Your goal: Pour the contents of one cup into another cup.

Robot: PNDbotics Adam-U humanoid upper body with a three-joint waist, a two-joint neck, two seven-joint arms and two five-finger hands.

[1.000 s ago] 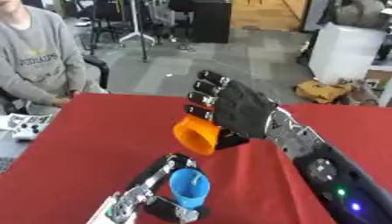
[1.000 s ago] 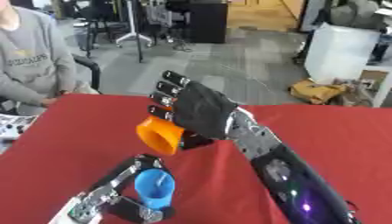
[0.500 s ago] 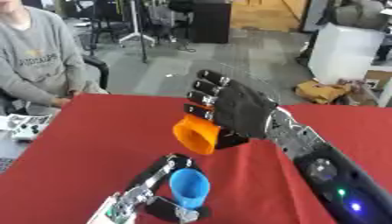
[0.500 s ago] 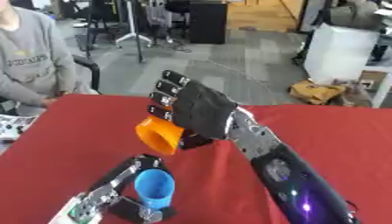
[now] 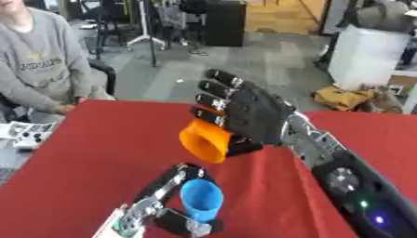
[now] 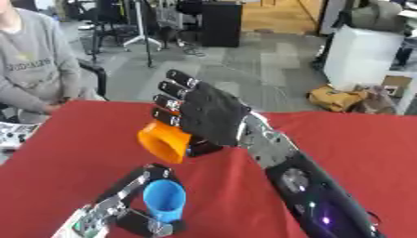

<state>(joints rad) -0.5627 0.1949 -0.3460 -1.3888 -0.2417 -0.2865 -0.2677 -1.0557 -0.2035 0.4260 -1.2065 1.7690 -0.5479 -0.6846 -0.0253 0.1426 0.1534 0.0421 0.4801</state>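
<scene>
Nothing changing since a second ago: right hand [image 5: 252, 116] gripping tipped orange cup [image 5: 204, 141] above blue cup [image 5: 201, 200], left hand [image 5: 167, 204] gripping that; pour continuing.

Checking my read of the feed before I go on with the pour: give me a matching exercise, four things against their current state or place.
Things:
1. orange cup
2. blue cup
3. right hand
4. red table

States:
A. upright, mouth up, held low in the left hand
B. tipped on its side, mouth toward the lower left
C. bears the work, under both hands
D. raised, fingers around the tipped cup

Pairs: 1-B, 2-A, 3-D, 4-C
</scene>
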